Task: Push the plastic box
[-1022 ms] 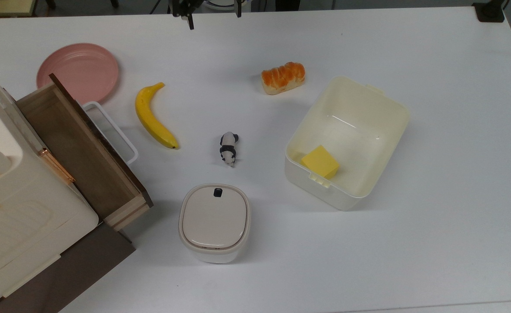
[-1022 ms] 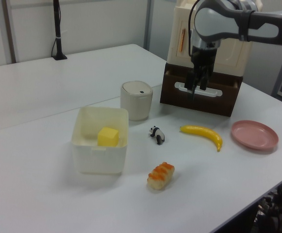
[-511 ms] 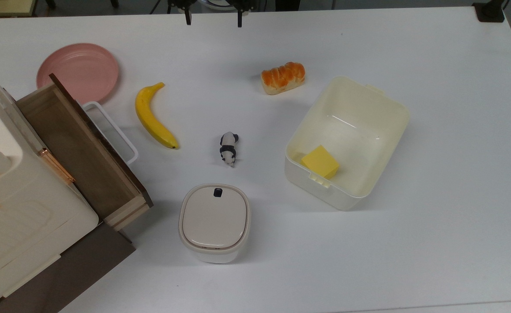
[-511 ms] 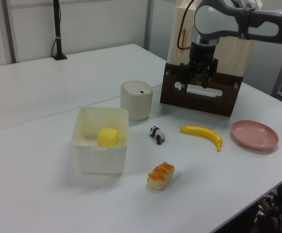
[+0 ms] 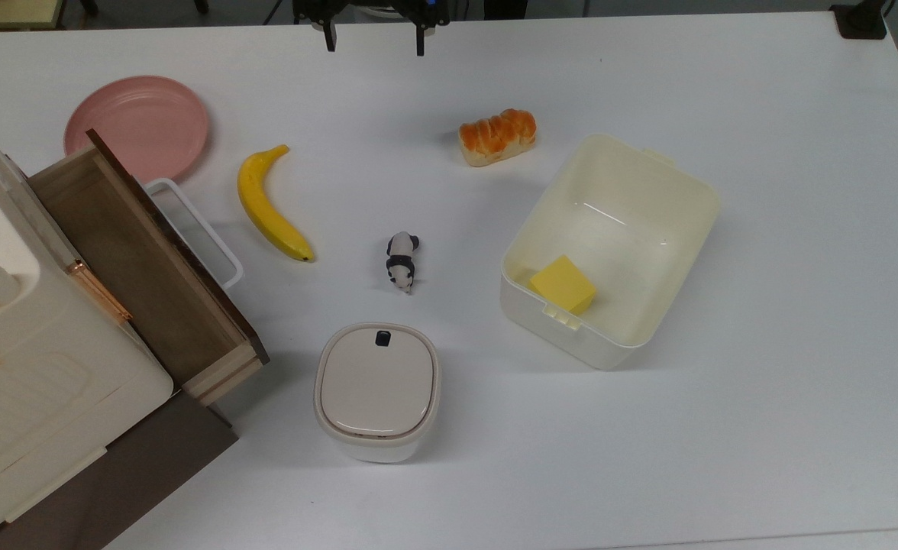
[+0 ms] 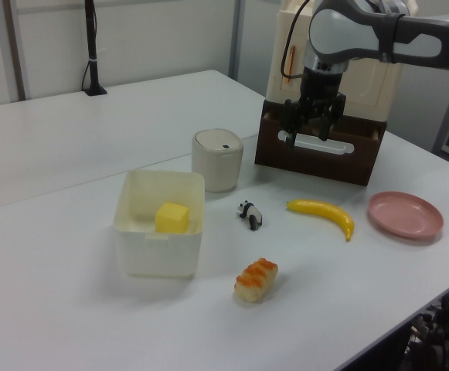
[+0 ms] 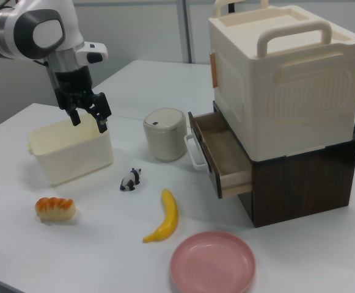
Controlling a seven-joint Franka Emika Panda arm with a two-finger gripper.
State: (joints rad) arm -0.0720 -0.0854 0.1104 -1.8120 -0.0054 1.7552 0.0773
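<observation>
- Top view: the gripper (image 5: 374, 34) sits at the top edge over the white table (image 5: 762, 382), its two fingers spread wide apart and holding nothing. The plastic box (image 5: 651, 309) stands well apart from it, toward the top view's right, open-topped, with a yellow block (image 5: 563, 284) inside near one short wall. A bread roll (image 5: 497, 136) lies between the gripper and the box; a toy panda (image 5: 401, 261), a banana (image 5: 270, 205), a pink plate (image 5: 137, 126) and a lidded white container (image 5: 377, 389) lie to the top view's left of it.
- Left view: the gripper (image 6: 309, 127) hangs in the air in front of a cabinet's open drawer (image 6: 321, 151), fingers apart. The plastic box (image 6: 161, 241) rests on the table's near left part, the yellow block (image 6: 172, 216) inside.
- Right view: the gripper (image 7: 88, 117) hovers with fingers spread; the plastic box (image 7: 73, 160) shows behind and below it.
</observation>
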